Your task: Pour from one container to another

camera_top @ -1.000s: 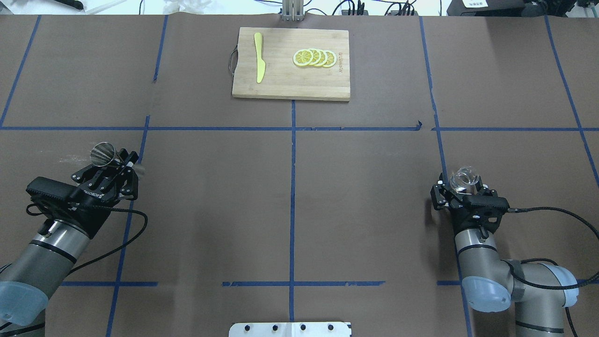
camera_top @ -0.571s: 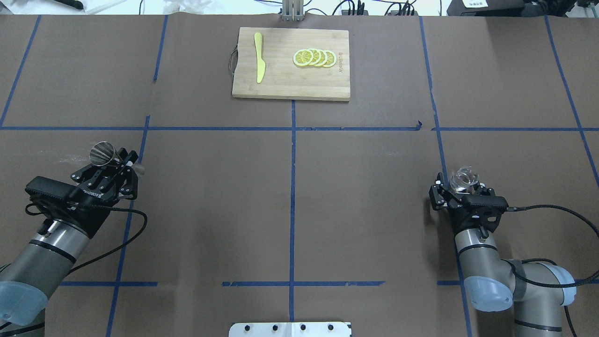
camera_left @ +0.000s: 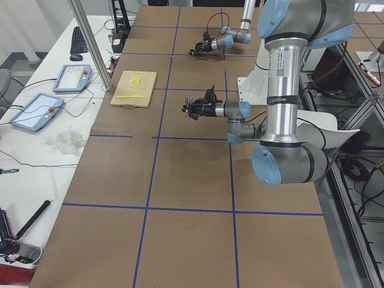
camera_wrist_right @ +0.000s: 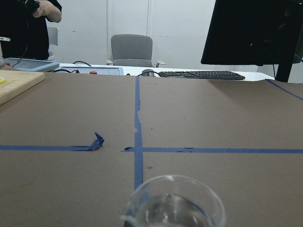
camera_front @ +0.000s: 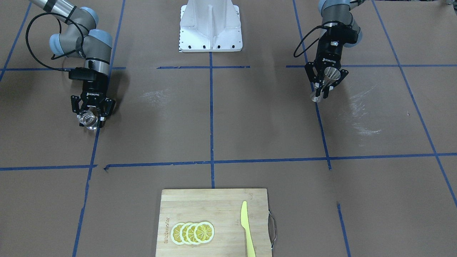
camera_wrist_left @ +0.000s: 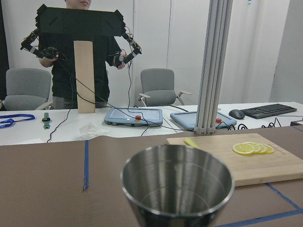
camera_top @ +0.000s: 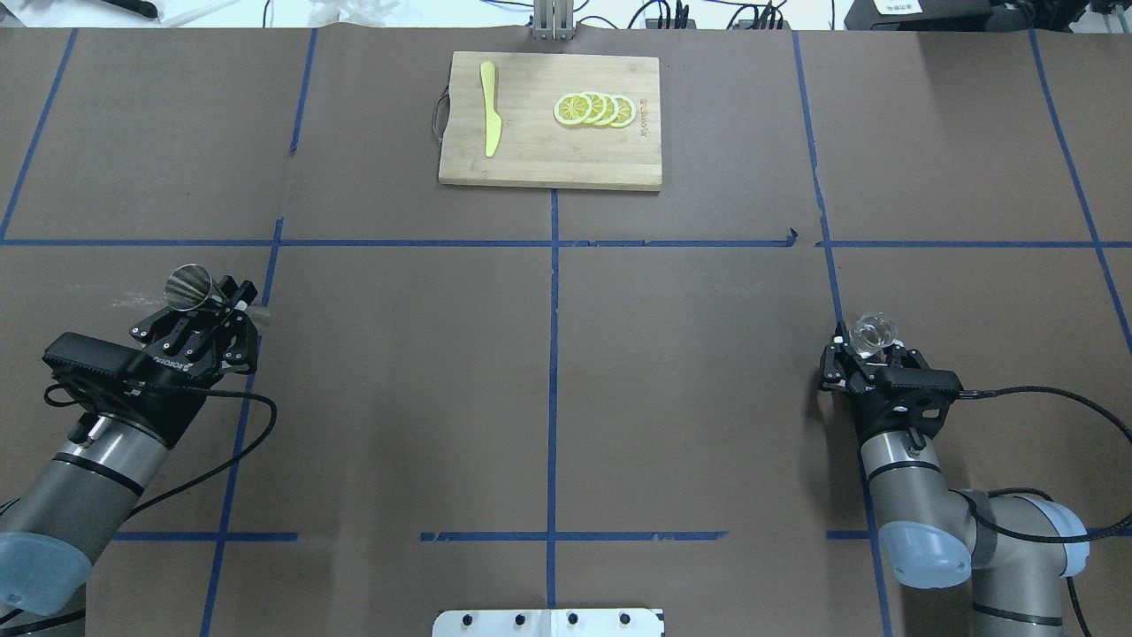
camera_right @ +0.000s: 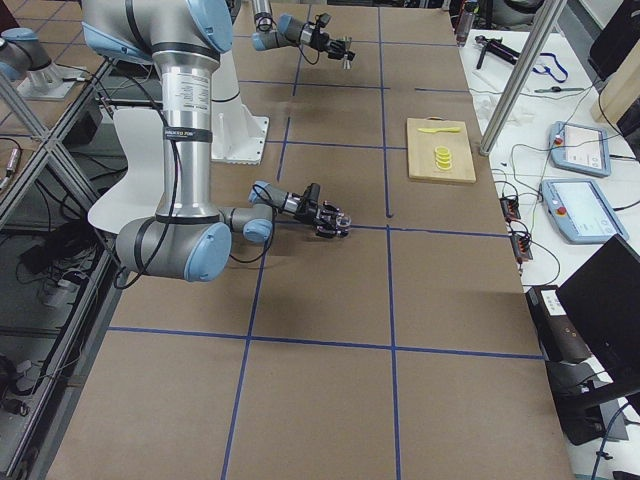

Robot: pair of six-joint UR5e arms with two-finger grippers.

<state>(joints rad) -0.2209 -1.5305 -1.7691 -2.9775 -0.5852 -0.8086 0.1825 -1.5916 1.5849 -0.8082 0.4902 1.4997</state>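
My left gripper (camera_top: 232, 303) is shut on the waist of the steel jigger (camera_top: 188, 285), which is held tilted at the table's left side. The jigger (camera_front: 330, 75) shows between the left gripper (camera_front: 325, 87) fingers, and its open cup (camera_wrist_left: 177, 182) fills the bottom of the left wrist view. My right gripper (camera_top: 871, 356) is closing on the small clear glass (camera_top: 871, 332) at the table's right side. The glass (camera_front: 87, 119) sits in the right gripper (camera_front: 92, 119), and its rim (camera_wrist_right: 173, 205) shows low in the right wrist view.
A wooden cutting board (camera_top: 531, 159) lies at the far centre, with lemon slices (camera_top: 594, 110) and a yellow knife (camera_top: 489, 111) on it. Blue tape lines cross the brown table cover. A person (camera_wrist_left: 78, 52) stands beyond the table's far edge.
Both grippers have barely moved, the left still holding its container and the right now closing on the glass. The jigger has moved a little up and left in the overhead view.
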